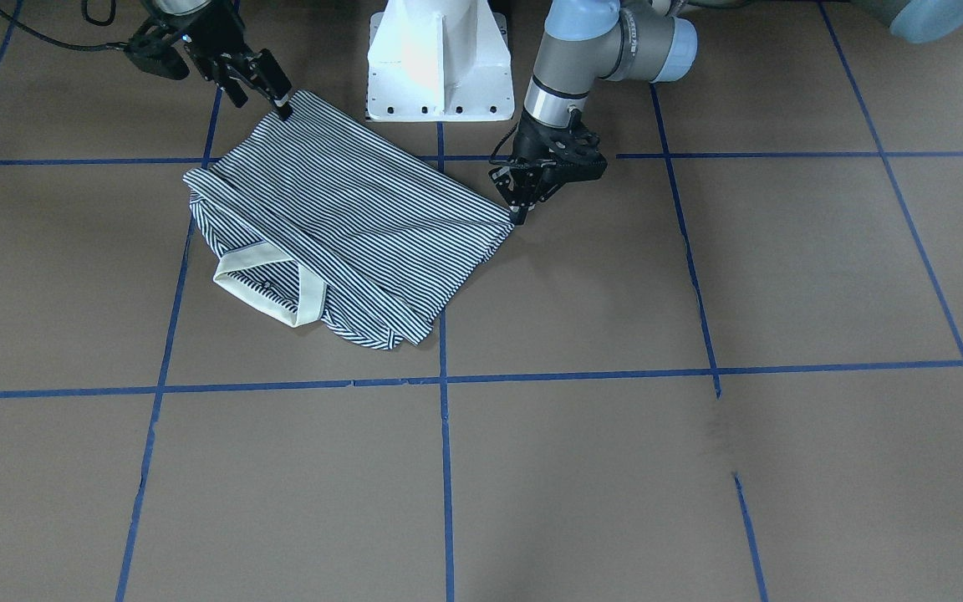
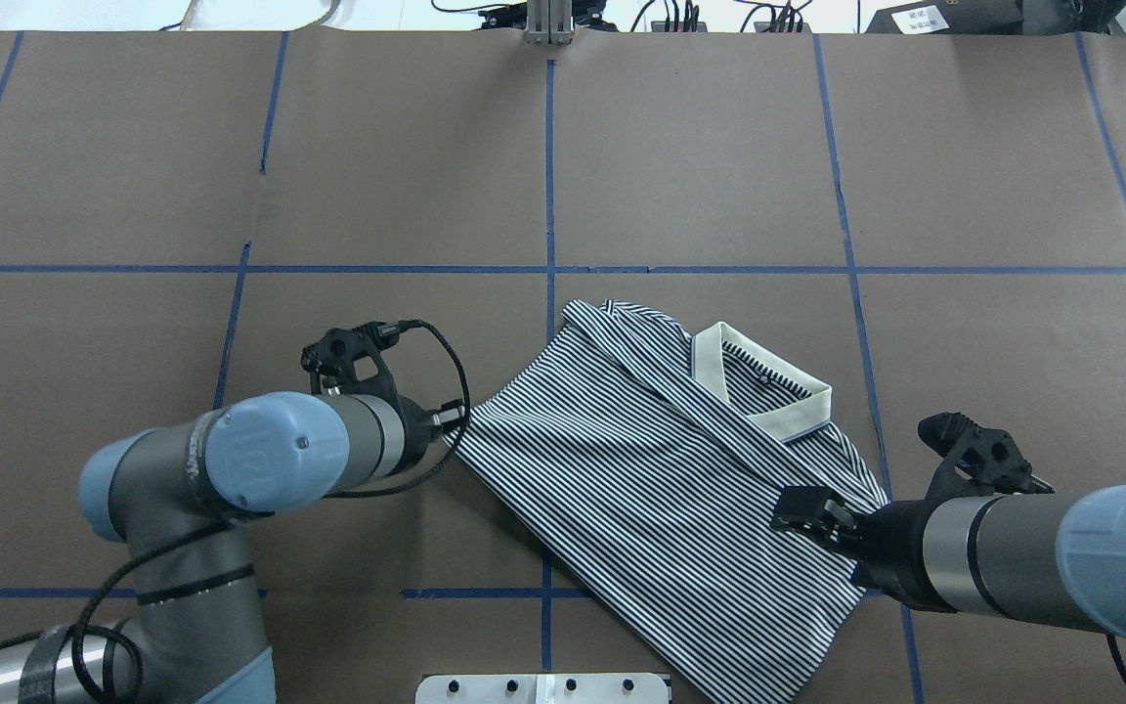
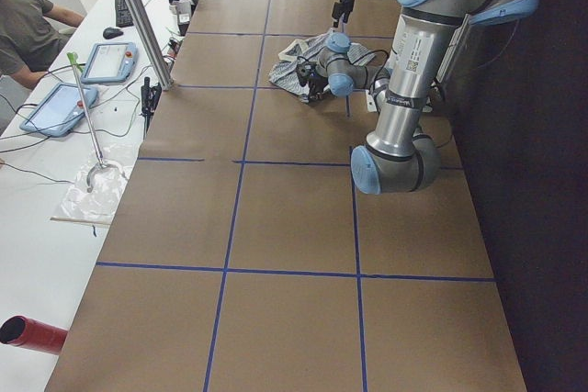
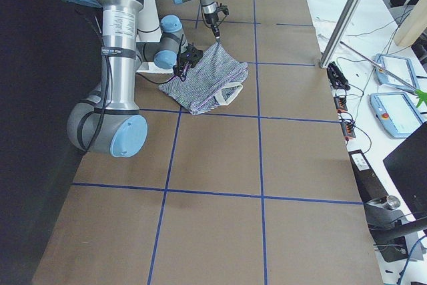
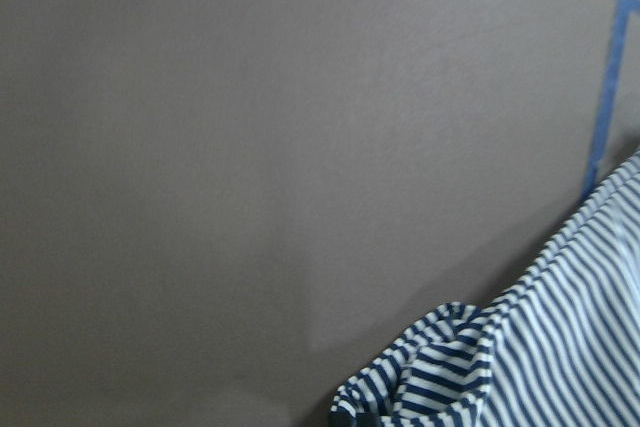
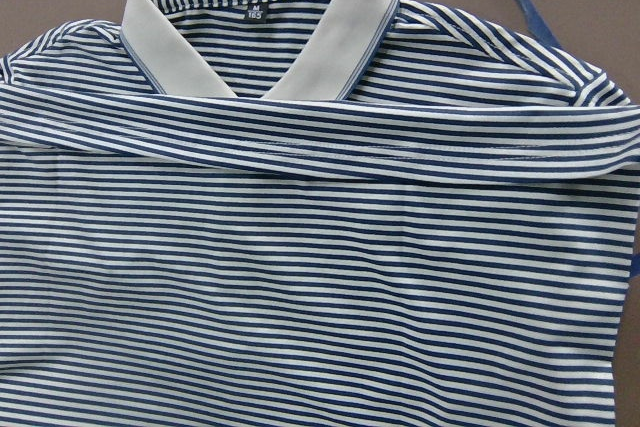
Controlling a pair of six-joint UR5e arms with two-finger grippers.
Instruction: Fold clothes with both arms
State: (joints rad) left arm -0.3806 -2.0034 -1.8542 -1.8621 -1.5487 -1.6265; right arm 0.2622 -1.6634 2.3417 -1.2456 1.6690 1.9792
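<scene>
- Lying slantwise on the table [image 1: 699, 468] close in front of the robot, the polo shirt [image 2: 641, 489] is already partly folded. A doubled band of cloth crosses the chest, and the cream collar [image 1: 312, 301] is on the side away from the robot.
- The left tool [image 1: 522, 213] sits low at the shirt's corner on the robot's left, tips together. Its wrist view shows a bunch of striped cloth right at them, so it looks clamped on that corner.
- The right tool [image 1: 281, 100] is high over the shirt's body, in from the robot-side edge, toward the other end. Its fingers are wide apart and clear of the cloth.
- What decides the next move is that the shirt's long axis runs from one tool to the other, so the cloth lies between them with the collar beyond. A next fold would likely carry that near edge forward, both ends moving together.
</scene>
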